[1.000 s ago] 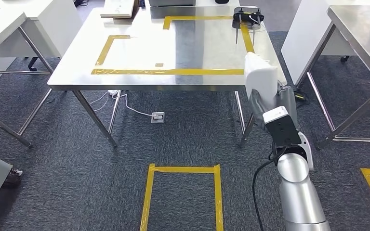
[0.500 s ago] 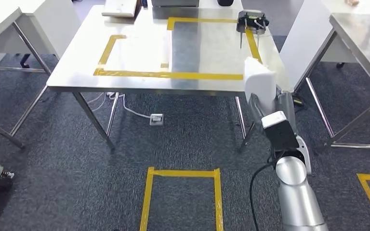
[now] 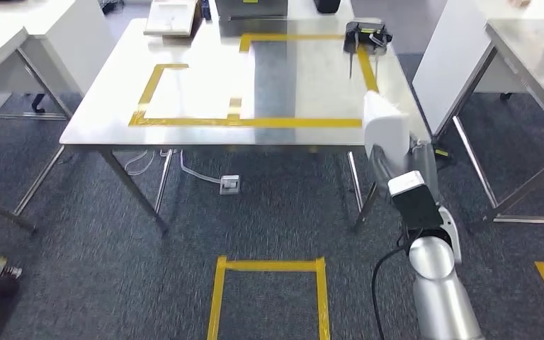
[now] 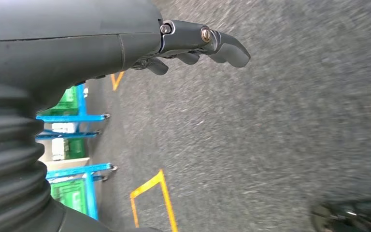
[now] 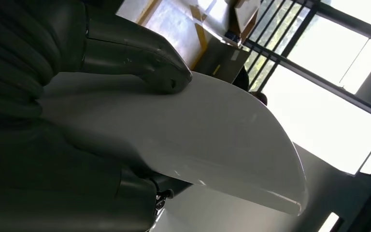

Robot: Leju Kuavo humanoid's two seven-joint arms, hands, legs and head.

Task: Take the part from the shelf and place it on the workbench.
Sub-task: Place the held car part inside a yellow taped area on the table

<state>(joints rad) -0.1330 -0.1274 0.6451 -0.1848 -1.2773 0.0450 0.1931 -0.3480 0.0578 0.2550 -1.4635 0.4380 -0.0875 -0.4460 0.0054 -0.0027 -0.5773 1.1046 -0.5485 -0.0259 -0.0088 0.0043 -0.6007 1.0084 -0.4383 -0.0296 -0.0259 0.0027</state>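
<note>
- Part [image 3: 384,131], a white curved piece, was held in the right hand [image 3: 397,159] at the workbench's near right corner, raised in front of the robot rather than resting on anything.
- In the right wrist view the thumb [image 5: 140,60] pressed on one face of the part [image 5: 198,135] and darker fingers gripped it from the other side, so the grasp looked firm.
- Workbench [image 3: 113,120] lay straight ahead and to the left of the part; its yellow tape outline [image 3: 255,122] began just past the near edge.
- Long axis of the part ran roughly upright and away from the robot, toward the bench top.
- Right hand was plainly the nearer one to the bench; judging by this, the placing calls for a reach forward and slightly left.
- Left hand [image 4: 193,43] hung over the carpet [image 4: 270,135], holding nothing, fingers loosely extended.
</note>
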